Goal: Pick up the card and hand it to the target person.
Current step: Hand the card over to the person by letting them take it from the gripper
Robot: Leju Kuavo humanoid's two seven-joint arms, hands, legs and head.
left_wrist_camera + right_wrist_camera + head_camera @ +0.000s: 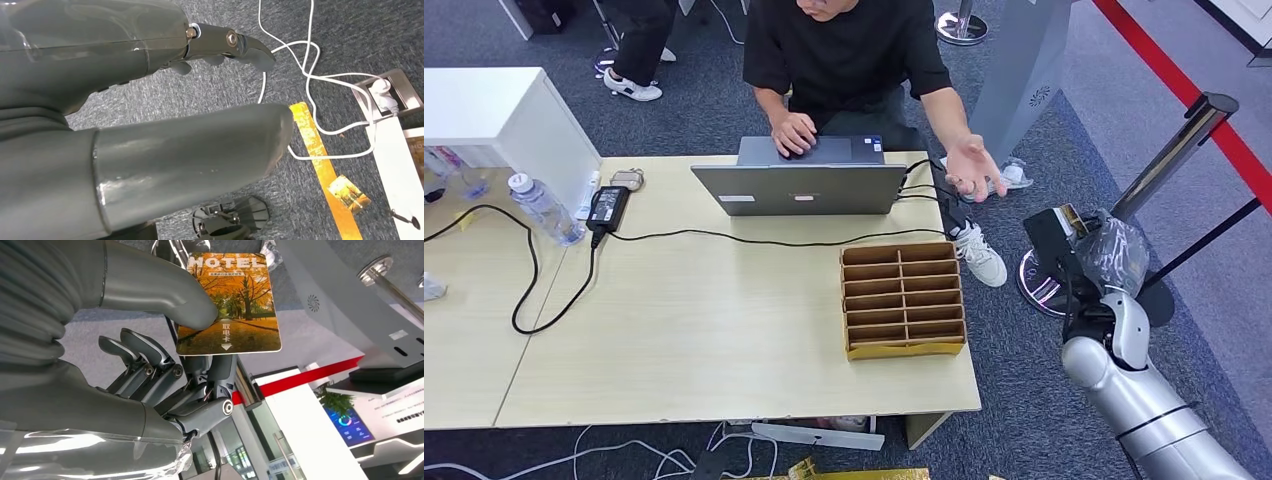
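Your card [227, 302] is already picked up: the right wrist view shows it, printed HOTEL over autumn trees, pinched between the thick thumb [165, 290] on its face and the darker fingers [220, 372] behind it. So the pick looks done; what is left, by my reading, is the handover itself. In the head view your right hand [1079, 245] is raised off the right side of the table [694, 330], wrapped in its clear cover, and the card shows there as no more than a small bright edge at the top of the hand. The person [849, 50] sits behind the laptop [799, 188] and holds an open palm [972, 168] out toward you, near the hand but apart from it. You will need to carry the card up and across to that palm before letting go. The card box [904, 300] sits on the table between you and the laptop. Your left hand [150, 125] hangs over the carpet with nothing in it, thumb and fingers apart
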